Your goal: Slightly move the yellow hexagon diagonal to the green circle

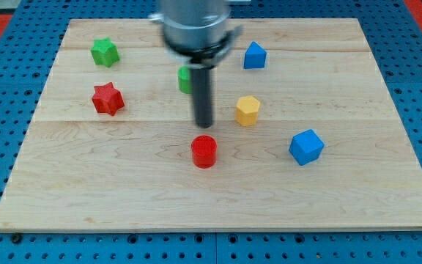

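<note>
The yellow hexagon [247, 111] sits on the wooden board [123, 191] right of centre. The green circle [185, 79] lies up and to the left of it, partly hidden behind my rod. My tip [204, 125] rests on the board left of the yellow hexagon, apart from it, below the green circle and just above the red circle [204, 151].
A green star [105, 52] and a red star [108, 99] lie at the view's left. A blue block [254, 56] sits near the top, right of the rod. A blue cube [305, 147] sits at the lower right.
</note>
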### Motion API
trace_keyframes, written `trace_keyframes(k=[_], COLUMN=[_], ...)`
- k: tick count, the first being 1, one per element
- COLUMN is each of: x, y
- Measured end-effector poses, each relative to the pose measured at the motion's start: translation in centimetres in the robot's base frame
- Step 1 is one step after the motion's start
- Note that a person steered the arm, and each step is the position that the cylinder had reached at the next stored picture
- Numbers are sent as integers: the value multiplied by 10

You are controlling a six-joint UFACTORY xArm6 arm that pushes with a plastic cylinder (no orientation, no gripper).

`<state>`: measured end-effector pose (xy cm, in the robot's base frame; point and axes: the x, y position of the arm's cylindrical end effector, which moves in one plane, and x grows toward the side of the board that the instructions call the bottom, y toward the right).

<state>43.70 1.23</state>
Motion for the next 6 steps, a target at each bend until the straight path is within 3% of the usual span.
trace_keyframes(k=[1, 2, 3, 4, 5, 6], x=[-16, -30, -74, -151, -200, -184], y=[-4, 49, 150, 161, 130, 38])
